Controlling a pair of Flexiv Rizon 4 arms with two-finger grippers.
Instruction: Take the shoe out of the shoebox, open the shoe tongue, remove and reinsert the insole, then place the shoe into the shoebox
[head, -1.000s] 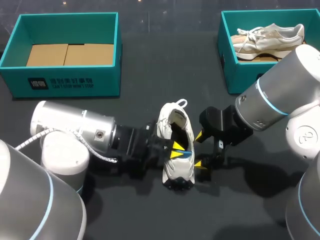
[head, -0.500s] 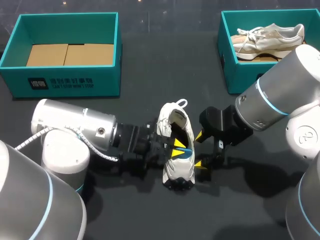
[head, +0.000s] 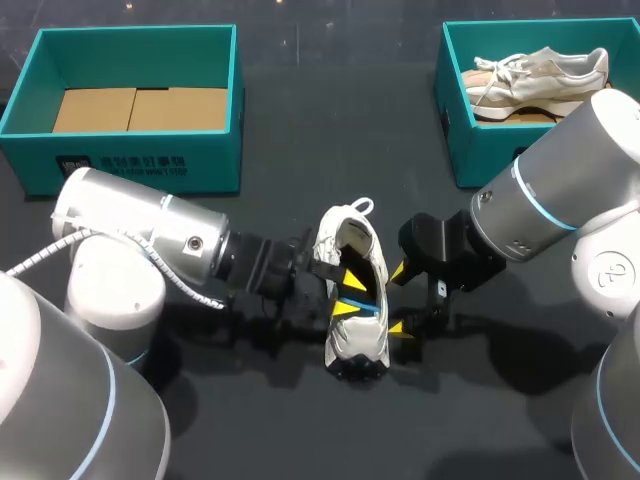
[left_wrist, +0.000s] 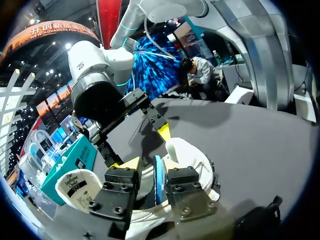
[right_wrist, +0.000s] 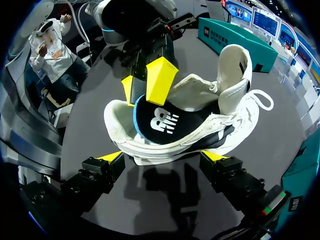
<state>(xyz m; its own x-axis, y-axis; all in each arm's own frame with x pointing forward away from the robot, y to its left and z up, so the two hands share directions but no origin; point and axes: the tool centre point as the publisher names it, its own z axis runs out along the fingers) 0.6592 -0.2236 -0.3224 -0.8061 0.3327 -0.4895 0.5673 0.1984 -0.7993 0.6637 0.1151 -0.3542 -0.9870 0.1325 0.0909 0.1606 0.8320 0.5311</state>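
Two claws at shoe (head: 358, 345): right claw (head: 399, 300) wide, beside it; left claw (head: 350, 297) inside at insole (head: 372, 303), grip untellable. Risk: unbraced shoe could tip, dragged by insole.

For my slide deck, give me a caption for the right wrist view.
Left gripper inside the white shoe at its insole; right gripper open beside it.
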